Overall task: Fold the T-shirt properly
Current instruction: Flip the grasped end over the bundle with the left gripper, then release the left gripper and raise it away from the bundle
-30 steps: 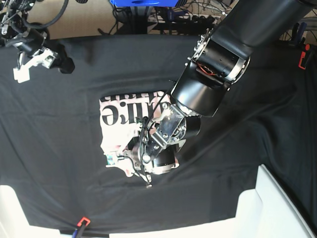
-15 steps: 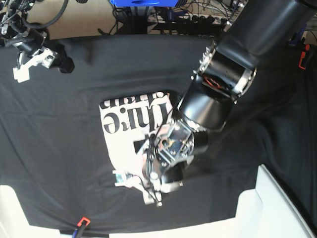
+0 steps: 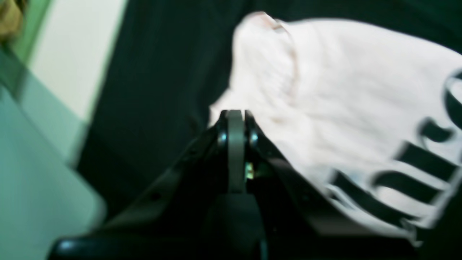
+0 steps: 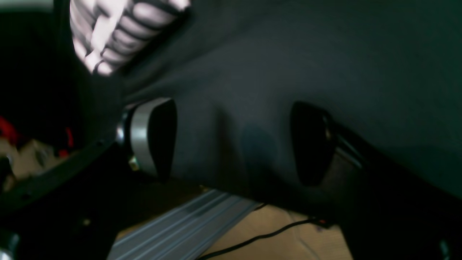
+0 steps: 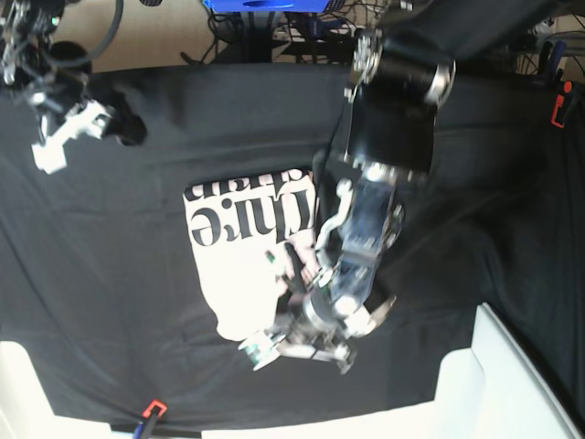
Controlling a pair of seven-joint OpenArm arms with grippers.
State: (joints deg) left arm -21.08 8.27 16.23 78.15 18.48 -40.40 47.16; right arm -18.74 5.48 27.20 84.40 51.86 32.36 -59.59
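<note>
While the left gripper (image 3: 234,119) is shut on nothing above the T-shirt (image 5: 242,242), the step in hand looks like moving that arm up and away, with the shirt left lying on the black table cloth (image 5: 110,302). The right gripper (image 4: 234,144) hangs open over bare cloth, well apart from the shirt; next, a fresh hold seems needed

Glossy black arm casings (image 5: 393,128) with silver metal joints.

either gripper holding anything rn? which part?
Left gripper is shut but empty, raised above the T-shirt. Right gripper is open over the black cloth, holding nothing.
</note>
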